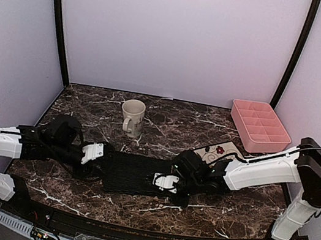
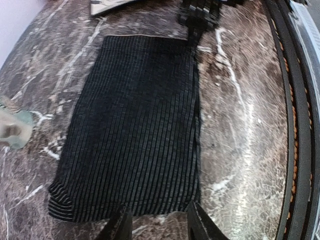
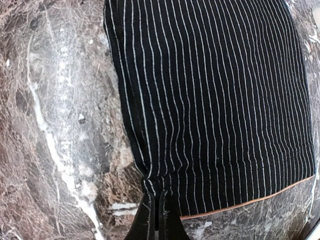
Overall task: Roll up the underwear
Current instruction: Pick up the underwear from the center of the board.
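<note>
While the left gripper [image 2: 159, 226] hangs at the left-hand hem of the black ribbed underwear [image 1: 135, 174], jaws parted and nothing pinched, likely lining up a grab, the garment lies flat mid-table between the 2 arms. Over on the right, the right gripper [image 3: 157, 215] is clamped tight on a corner, I'd say to pull the cloth taut for rolling. All on a dark marble table [image 1: 72, 195], with a mug [image 1: 132, 117], flowered plate [image 1: 220, 150] and pink tray [image 1: 260, 126] behind, pale lilac walls around.
</note>
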